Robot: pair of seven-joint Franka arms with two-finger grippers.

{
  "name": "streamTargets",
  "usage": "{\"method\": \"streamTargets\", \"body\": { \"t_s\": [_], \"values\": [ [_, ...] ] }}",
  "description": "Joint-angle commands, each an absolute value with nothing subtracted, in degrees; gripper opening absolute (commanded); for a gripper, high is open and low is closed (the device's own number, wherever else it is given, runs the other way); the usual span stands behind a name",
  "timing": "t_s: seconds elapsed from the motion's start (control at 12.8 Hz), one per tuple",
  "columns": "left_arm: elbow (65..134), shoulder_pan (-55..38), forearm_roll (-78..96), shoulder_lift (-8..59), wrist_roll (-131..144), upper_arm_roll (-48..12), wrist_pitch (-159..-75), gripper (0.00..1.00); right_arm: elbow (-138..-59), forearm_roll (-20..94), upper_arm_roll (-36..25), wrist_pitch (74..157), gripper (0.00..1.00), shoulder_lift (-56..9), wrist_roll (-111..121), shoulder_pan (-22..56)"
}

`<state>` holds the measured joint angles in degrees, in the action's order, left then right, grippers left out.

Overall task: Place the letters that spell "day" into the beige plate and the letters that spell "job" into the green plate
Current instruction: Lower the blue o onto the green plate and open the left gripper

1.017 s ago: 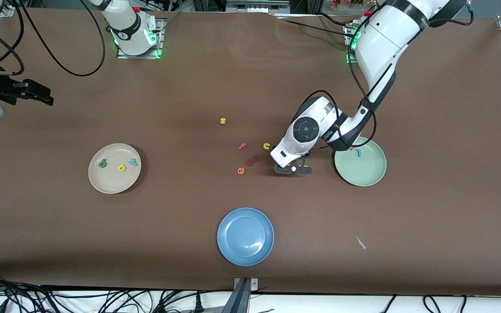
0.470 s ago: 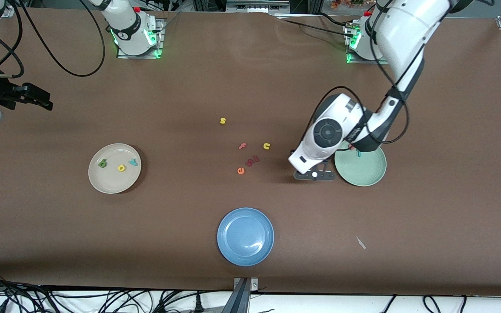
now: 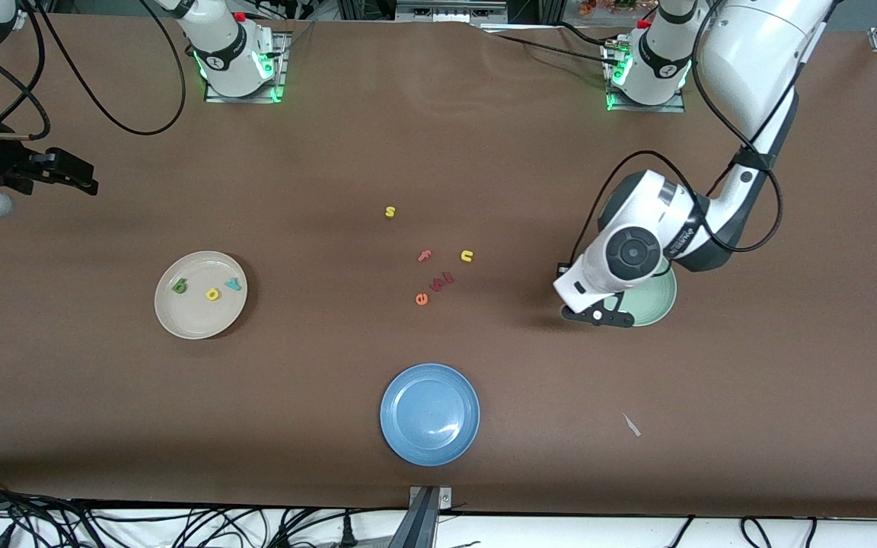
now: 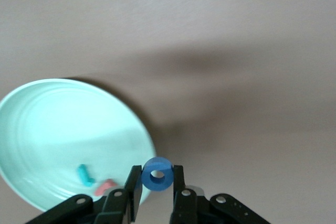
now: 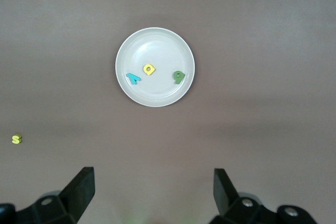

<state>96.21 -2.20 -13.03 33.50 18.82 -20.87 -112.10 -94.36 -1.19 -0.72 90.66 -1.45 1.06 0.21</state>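
The blue ring o is clamped between the fingers of the left gripper, whose jaws are drawn in close against its two sides; the letter hangs just over the rim of the green plate, at the edge of that plate toward the right arm's end of the table. Inside the green plate lie the teal hooked j and the salmon-red looped letter, close together and near the rim; in the front view the left arm covers most of this plate and both letters. The beige plate sits toward the right arm's end of the table and holds the green looped letter, the yellow looped letter and the teal y in a loose row. The right gripper waits high over the table at its own end, jaws spread wide and holding nothing. Between the two plates lie loose letters: a yellow s, a red f, a yellow u, an orange e and a dark red piece beside the e. A blue plate sits nearer to the front camera than these letters.
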Motion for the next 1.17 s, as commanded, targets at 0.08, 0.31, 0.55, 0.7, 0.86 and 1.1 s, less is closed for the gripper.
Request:
{"method": "streamTargets", "body": {
  "t_s": [0.08,0.31,0.55,0.7,0.86,1.1],
  "values": [
    [97.2,1.0,-20.5,34.4,15.2,-20.6,-110.9,0.00,-93.8,-1.6,-0.4,90.6,1.00,-1.6,1.3,-0.4],
    [96.5,1.8,-20.7,38.6,15.3,-20.6,-112.6,0.00,-93.8,-1.6,-0.4,90.5,1.00,-1.8,1.4,-0.4],
    [96.6,2.8,-20.5,39.5,15.2,-20.7,-113.9,0.08,-93.5,-1.6,-0.4,90.5,1.00,-1.9,1.4,-0.4],
    [96.2,2.7,-20.3,39.1,15.2,-20.7,-113.7,0.68,-93.5,-1.5,-0.4,90.5,1.00,-1.9,1.4,-0.4],
    [96.2,2.2,-20.0,38.4,15.5,-21.1,-113.2,1.00,-93.5,-1.5,-0.4,90.5,1.00,-1.9,1.3,-0.4],
    [96.1,2.8,-19.8,35.2,15.4,-23.0,-110.8,1.00,-93.5,-1.3,-0.4,90.3,1.00,-1.9,1.3,-0.4]
  ]
}}
